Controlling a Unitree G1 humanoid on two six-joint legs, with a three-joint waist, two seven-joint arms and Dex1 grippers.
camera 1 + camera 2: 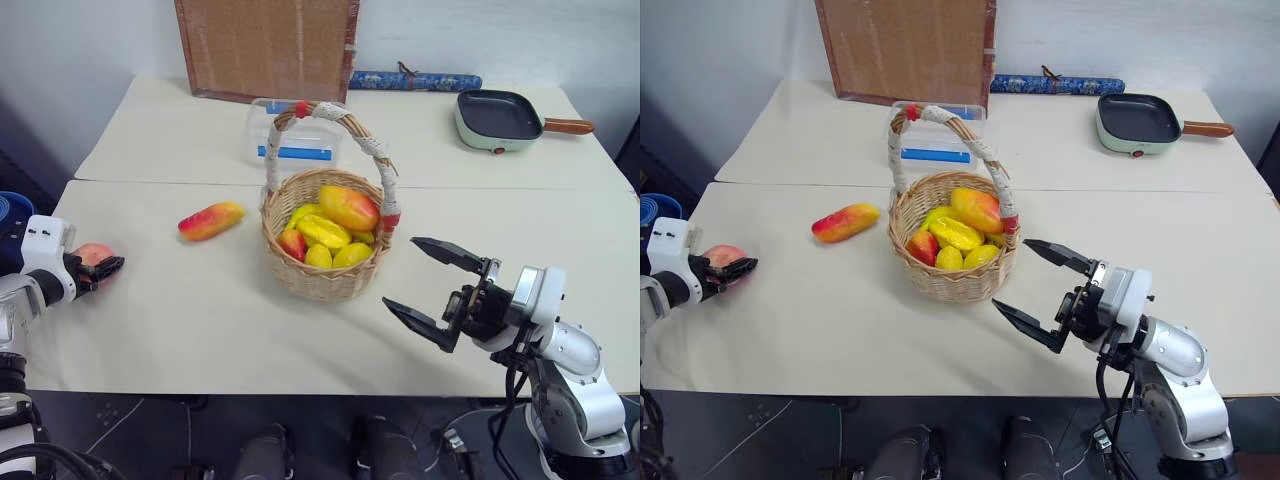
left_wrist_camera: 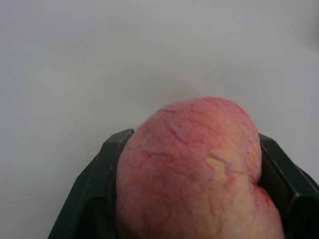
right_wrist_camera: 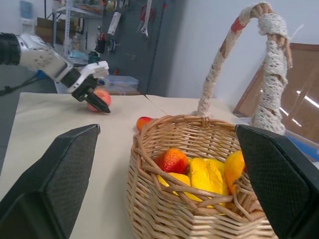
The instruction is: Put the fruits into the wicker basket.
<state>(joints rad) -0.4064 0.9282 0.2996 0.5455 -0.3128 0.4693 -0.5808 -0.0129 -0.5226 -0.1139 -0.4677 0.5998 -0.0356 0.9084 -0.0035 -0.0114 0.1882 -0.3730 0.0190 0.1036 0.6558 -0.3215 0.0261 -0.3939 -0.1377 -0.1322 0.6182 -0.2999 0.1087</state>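
Two head eyes looking forward and down over the counter (image 1: pixel 200 330), sharing the wicker basket (image 1: pixel 322 275) at centre, left wrist camera pressed close on the peach (image 2: pixel 192 172), right wrist camera low, near the basket, facing left

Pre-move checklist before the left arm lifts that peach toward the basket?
1. Round pink-red peach sits between the left gripper's black fingers: ok.
2. Grip firm enough to lift: cannot tell.
3. Round tan wicker basket upright on the table, mouth open: ok.
4. Room in the basket beside the yellow and red fruit already inside: ok.
5. Right gripper open, empty, beside the basket without touching it: ok.
6. Elongated red-to-yellow mango in the basket: not ok, it lies on the table left of it.
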